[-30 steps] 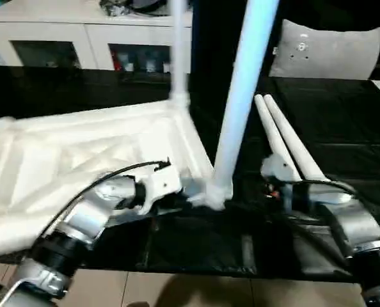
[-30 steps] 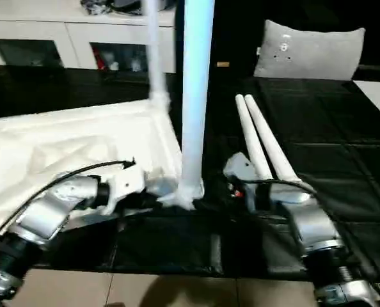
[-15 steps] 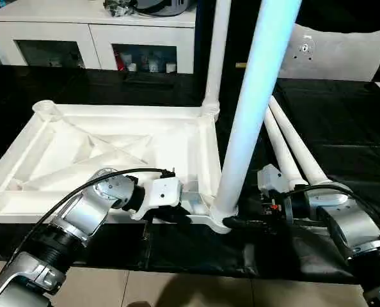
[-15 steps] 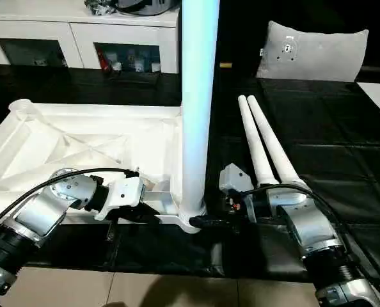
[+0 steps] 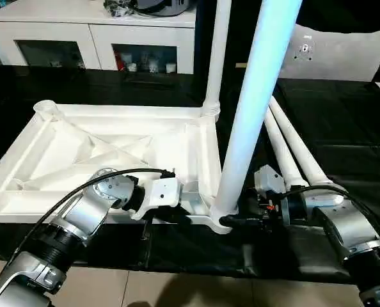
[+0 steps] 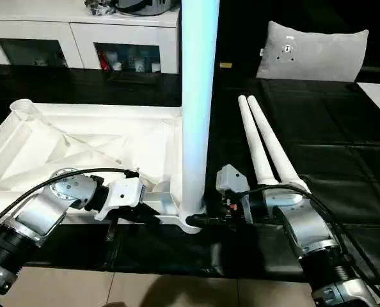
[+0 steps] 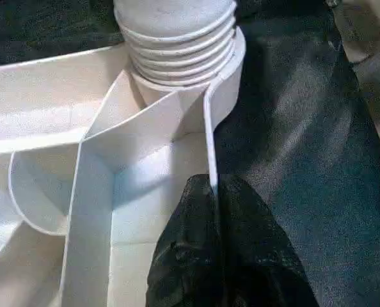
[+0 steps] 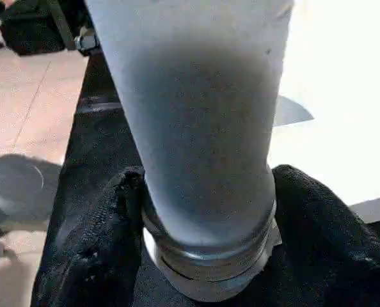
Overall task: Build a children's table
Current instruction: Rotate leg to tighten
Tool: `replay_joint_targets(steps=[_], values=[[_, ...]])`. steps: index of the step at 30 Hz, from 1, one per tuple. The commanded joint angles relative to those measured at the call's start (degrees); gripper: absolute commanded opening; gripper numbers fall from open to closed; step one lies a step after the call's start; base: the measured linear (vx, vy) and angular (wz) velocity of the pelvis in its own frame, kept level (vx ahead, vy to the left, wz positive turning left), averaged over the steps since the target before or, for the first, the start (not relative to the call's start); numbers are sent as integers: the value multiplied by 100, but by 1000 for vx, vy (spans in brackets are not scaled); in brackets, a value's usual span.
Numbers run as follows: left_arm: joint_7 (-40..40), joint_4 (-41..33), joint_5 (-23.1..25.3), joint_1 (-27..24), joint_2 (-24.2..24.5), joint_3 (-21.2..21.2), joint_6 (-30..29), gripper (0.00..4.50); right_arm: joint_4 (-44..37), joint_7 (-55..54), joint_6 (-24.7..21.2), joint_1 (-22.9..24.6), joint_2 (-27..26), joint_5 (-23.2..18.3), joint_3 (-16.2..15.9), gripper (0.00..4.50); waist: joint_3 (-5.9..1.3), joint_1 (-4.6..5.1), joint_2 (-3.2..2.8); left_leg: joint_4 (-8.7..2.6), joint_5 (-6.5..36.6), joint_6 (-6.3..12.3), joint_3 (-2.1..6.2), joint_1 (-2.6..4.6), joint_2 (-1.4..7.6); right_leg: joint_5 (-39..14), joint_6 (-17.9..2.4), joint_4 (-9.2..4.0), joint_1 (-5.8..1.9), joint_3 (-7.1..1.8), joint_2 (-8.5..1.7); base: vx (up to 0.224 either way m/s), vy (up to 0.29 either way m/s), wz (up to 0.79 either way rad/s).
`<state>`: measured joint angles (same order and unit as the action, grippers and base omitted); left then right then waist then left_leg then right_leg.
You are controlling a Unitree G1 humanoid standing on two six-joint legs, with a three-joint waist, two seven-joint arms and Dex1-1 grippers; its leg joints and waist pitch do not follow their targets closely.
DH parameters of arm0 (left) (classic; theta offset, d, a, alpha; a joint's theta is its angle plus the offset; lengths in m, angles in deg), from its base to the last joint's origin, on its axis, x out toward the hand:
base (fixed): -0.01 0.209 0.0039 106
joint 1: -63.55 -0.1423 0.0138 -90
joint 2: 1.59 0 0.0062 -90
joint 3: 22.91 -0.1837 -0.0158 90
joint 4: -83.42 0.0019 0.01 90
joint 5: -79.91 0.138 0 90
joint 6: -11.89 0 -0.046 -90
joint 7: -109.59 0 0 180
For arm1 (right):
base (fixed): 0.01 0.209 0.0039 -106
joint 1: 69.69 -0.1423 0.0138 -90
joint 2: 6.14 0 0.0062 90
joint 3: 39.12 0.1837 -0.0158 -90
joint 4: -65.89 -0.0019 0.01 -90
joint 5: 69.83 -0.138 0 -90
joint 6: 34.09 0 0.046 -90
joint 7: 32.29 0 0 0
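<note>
Tabletop [image 5: 113,150] lies upside down on the black mat [image 5: 343,128] in front of us, its X-ribbed underside facing up. We see one leg [image 5: 217,57] standing upright in the far right corner socket and a second leg [image 5: 251,109] standing in the near right corner socket. Our left gripper [image 7: 210,211] has its two black fingers pressed together on the thin rim wall of the tabletop just beside that near socket, whose threaded collar shows close ahead. Our right gripper [image 8: 206,211] straddles the base of the near leg, one black finger [image 8: 100,236] on each side of the threaded end and both against it, so we have the leg clasped low down. Two spare legs [image 6: 267,150] lie side by side on the mat to the right, touching each other, just beyond our right forearm. A white cabinet [image 5: 81,38] stands behind.
</note>
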<state>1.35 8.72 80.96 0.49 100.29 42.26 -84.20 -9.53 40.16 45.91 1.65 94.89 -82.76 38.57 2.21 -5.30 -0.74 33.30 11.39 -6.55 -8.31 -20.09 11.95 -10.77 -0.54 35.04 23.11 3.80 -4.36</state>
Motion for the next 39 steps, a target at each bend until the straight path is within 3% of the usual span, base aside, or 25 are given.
replay_joint_targets(steps=[1, 4, 6, 7, 8, 11, 15, 17, 18, 20, 24, 32, 33, 39], values=[[-420, -109, 14, -88, -196, 72, -323, 0, -300, -273, -297, 105, -243, -213, -9, 267, -321, 4, 49, -344, 670, 424, -99, -52, 74, -797, -1298, -371, -361, -233, -282, 0, 0, 0], [-931, -311, -35, -181, -458, 272, -803, 0, -346, -993, -586, 187, -618, -100, 29, 266, -287, 46, 47, -375, 908, 309, -101, -45, 63, -1276, -1189, -427, -342, -224, -279, 0, 0, 0], [-1252, -425, -68, -216, -653, 393, -1141, 0, -233, -1562, -671, 167, -902, 83, 56, 266, -263, 88, 48, -404, 1163, 170, -80, -52, 42, -1981, -933, -487, -335, -209, -285, 0, 0, 0], [-1671, -577, -74, -260, -937, 515, -1515, 0, -16, -2347, -805, 108, -1305, 328, 95, 266, -266, 107, 52, -410, 1179, 139, -69, -64, 44, -2051, -878, -485, -346, -206, -289, 0, 0, 0], [-1820, -620, -61, -270, -1042, 547, -1615, 0, 57, -2572, -838, 85, -1465, 346, 128, 266, -248, 173, 49, -418, 1227, 71, -72, -60, 36, -2167, -823, -512, -308, -206, -281, 0, 0, 0], [-2211, -711, 24, -306, -1319, 568, -1770, 0, 316, -3346, -939, -39, -1954, 371, 321, 266, -249, 305, 51, -412, 1406, 86, -50, -69, 16, -2479, -715, -553, -289, -198, -285, 0, 0, 0], [-3326, -636, 268, -233, -2100, 742, -2242, 0, 821, -4806, -846, -392, -2669, 662, 600, 266, -256, 347, 42, -392, 1321, 110, -77, -42, 20, -2313, -758, -569, -241, -218, -269, 0, 0, 0], [-3494, -594, 323, -192, -2227, 730, -2259, 0, 845, -4783, -743, -425, -2735, 625, 604, 266, -275, 305, 52, -385, 1203, 151, -73, -54, 9, -2206, -735, -564, -271, -215, -271, 0, 0, 0], [-3556, -603, 364, -177, -2279, 718, -2297, 0, 828, -4749, -721, -429, -2781, 611, 624, 321, -278, 286, 39, -392, 1126, 185, -70, -66, 26, -1955, -754, -537, -274, -224, -265, 0, 0, 0], [-3569, -615, 408, -148, -2300, 666, -2312, 0, 781, -4746, -740, -420, -2818, 590, 672, 335, -303, 264, 39, -379, 973, 231, -79, -72, 23, -1520, -833, -495, -293, -229, -256, 0, 0, 0], [-3505, -584, 546, -108, -2157, 582, -2230, 0, 633, -4430, -491, -262, -2556, 675, 609, 381, -306, 249, 26, -373, 772, 290, -86, -84, 24, -1032, -997, -454, -324, -229, -261, 0, 0, 0], [-2939, -512, 513, -142, -1668, 496, -1845, 0, 414, -3389, 189, -54, -1570, 575, 758, 445, -305, 168, 28, -354, 814, 407, -96, -88, 27, -1024, -1019, -459, -346, -227, -265, 0, 0, 0], [-2707, -469, 499, -152, -1469, 441, -1724, 0, 339, -2867, 189, -26, -1194, 483, 798, 445, -303, 163, 13, -354, 840, 412, -94, -84, 26, -1064, -1033, -460, -343, -224, -265, 0, 0, 0], [-2012, -403, 436, -213, -1030, 250, -1255, 0, 302, -1684, 321, -14, -328, 376, 639, 445, -300, 138, 28, -338, 927, 525, -96, -80, 41, -1189, -1084, -469, -346, -219, -272, 0, 0, 0]])
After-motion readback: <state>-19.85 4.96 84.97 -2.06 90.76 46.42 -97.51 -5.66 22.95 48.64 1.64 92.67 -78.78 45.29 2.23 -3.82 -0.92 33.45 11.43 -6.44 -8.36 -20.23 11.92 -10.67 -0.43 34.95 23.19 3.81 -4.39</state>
